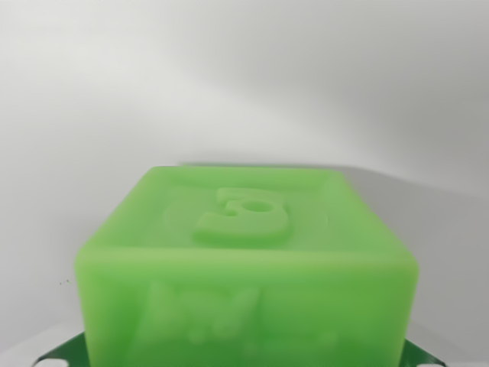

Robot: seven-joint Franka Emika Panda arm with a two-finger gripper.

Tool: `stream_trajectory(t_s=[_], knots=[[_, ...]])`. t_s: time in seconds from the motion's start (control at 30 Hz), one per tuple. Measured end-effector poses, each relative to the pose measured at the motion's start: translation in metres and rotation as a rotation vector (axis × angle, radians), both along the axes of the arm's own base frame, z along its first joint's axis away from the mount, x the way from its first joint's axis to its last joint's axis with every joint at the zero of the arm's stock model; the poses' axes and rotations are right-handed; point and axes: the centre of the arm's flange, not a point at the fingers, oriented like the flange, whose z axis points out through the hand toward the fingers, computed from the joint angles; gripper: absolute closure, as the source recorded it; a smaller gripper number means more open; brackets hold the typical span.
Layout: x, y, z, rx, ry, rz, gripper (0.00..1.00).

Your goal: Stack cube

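Filling the near centre of the wrist view, the green cube point(246, 264) looks light, rigid and smooth-sided plastic; grip its plain left and right faces, not the embossed top. Fingertips seen at the bottom corners: closed on the cube.

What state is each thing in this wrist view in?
Light green cube: upright, raised figure on its top face, held between the gripper's fingers.
Gripper's fingertips: on either side of the cube, only partly showing at the bottom edge.
White surface: bare, out of focus.
Gripper: closed on the cube.
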Motion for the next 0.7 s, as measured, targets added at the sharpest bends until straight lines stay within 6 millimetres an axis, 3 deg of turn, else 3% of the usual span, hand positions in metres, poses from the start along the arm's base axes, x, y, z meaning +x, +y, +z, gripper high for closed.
stream_trajectory(t_s=[0.7], knots=[[0.001,0.000,0.047,0.003,-0.005,-0.002,1.00]])
